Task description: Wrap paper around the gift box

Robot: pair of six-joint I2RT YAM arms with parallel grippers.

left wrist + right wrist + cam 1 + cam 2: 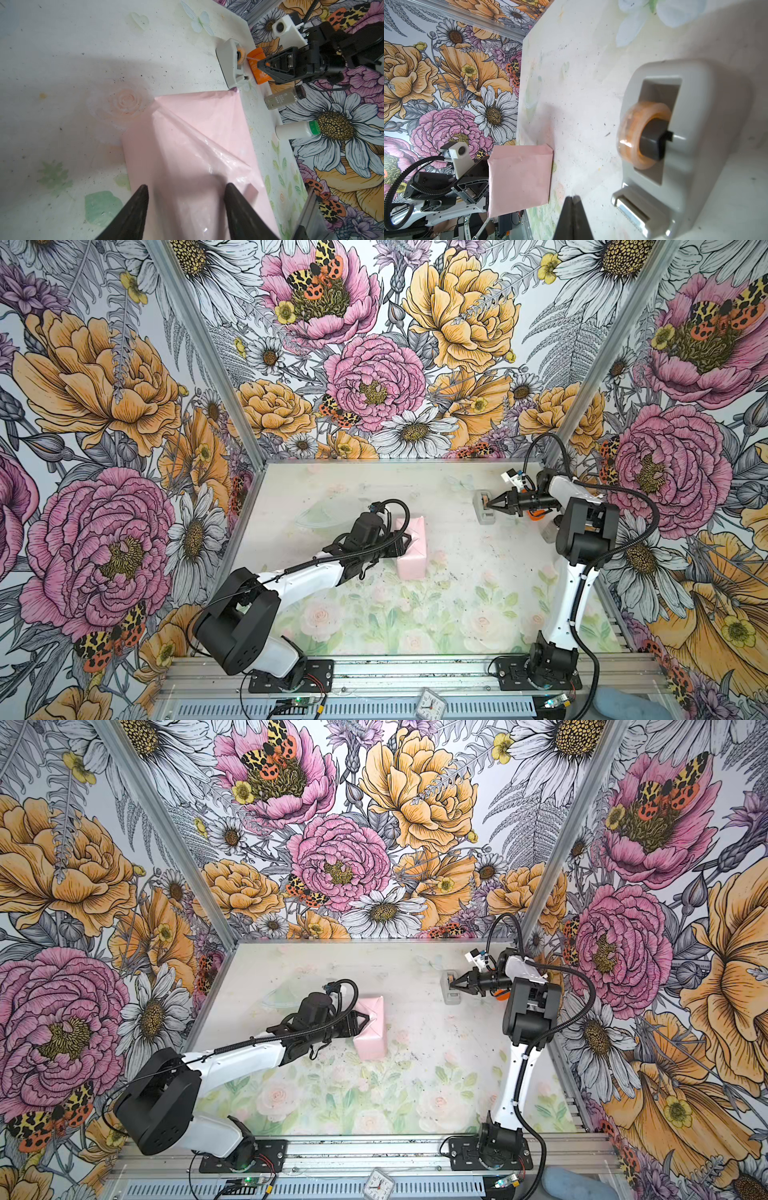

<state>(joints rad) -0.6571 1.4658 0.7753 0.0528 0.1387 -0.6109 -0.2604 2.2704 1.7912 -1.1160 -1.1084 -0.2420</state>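
The paper point(411, 562) point(372, 1042) is folded pale-pink side out into a closed parcel near the middle of the table. The gift box is hidden inside it. My left gripper point(405, 541) point(365, 1020) point(186, 187) is open, its two fingers spread over the parcel's top by a diagonal fold point(197, 135). My right gripper point(490, 503) point(453, 983) point(572, 197) is shut at the back right. Its tips sit just beside the grey tape dispenser point(484, 512) point(685, 145), and I see nothing between them. The right wrist view shows the parcel's side point(519, 176).
An orange jar point(257, 55), a clear bottle point(282, 99) and a white bottle with a green cap point(295, 129) lie along the right table edge. Flowered walls close in three sides. A small clock point(430, 702) lies on the front rail.
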